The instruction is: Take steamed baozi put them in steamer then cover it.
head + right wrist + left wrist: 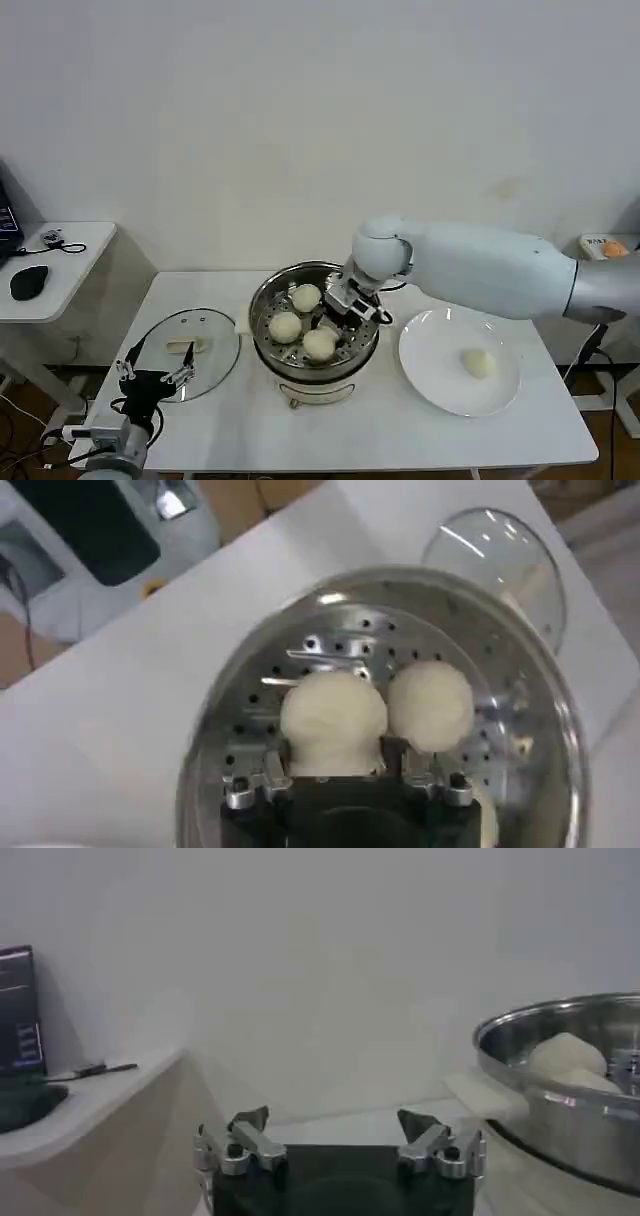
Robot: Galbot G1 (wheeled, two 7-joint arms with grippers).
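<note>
3 baozi (306, 297) sit in the steamer (268, 300). Right end effector (352, 303), at its 3 o'clock, hovers spread. 1 waits on the plate (430, 375). Lid (215, 345) off; left end effector (152, 375) open.

Cream-white baozi (286, 326), shiny perforated steel steamer (262, 310).
</note>
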